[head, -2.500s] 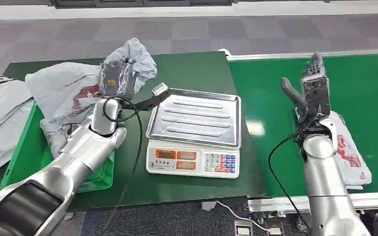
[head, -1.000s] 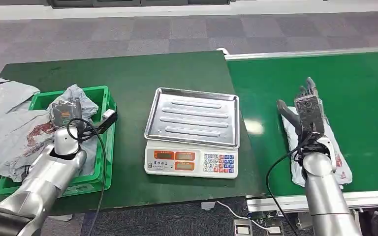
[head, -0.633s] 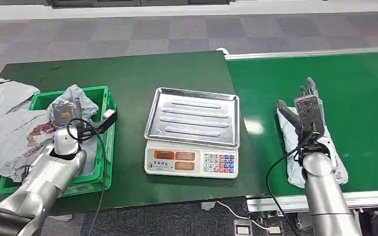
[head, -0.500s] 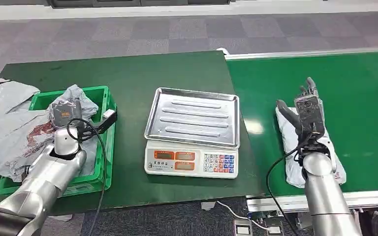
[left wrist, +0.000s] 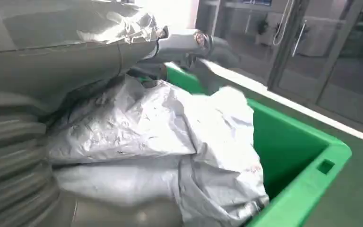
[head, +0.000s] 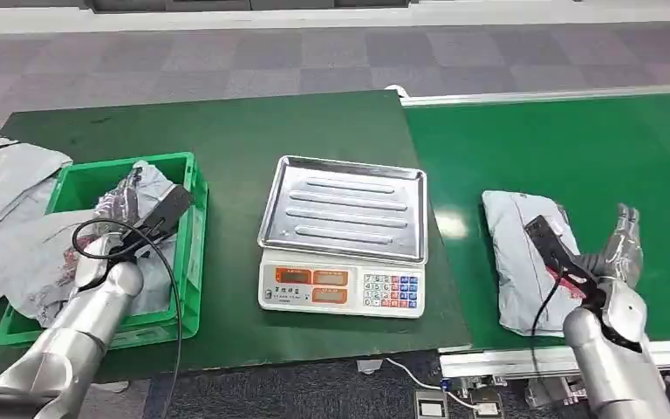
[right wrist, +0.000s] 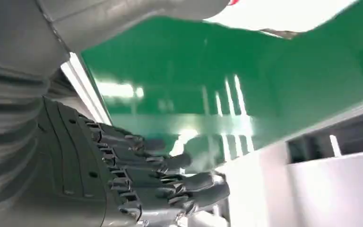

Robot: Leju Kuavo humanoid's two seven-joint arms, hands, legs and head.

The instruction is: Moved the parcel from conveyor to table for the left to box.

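A grey-white parcel (head: 516, 255) lies flat on the green conveyor (head: 576, 148), close to its near edge. My right hand (head: 621, 244) hangs just to the right of it, apart from it, fingers loosely spread and holding nothing. In the right wrist view those fingers (right wrist: 170, 179) hang over the belt's edge, the parcel (right wrist: 283, 14) behind them. My left hand (head: 103, 253) is over the green bin (head: 194, 253). A crumpled grey parcel (head: 133, 194) lies inside the bin. In the left wrist view that parcel (left wrist: 170, 123) rests under my outstretched thumb and fingers (left wrist: 189, 40).
An electronic scale (head: 340, 288) with a steel tray (head: 345, 205) stands mid-table between bin and conveyor. Several grey bags (head: 0, 175) lie left of the bin, one draped over its rim. Bare green table (head: 227, 122) stretches behind the bin and scale.
My right arm dropped back off the conveyor parcel to its right side near the belt's edge. My left hand turned and drew back over the bin; the grey parcel stays inside.
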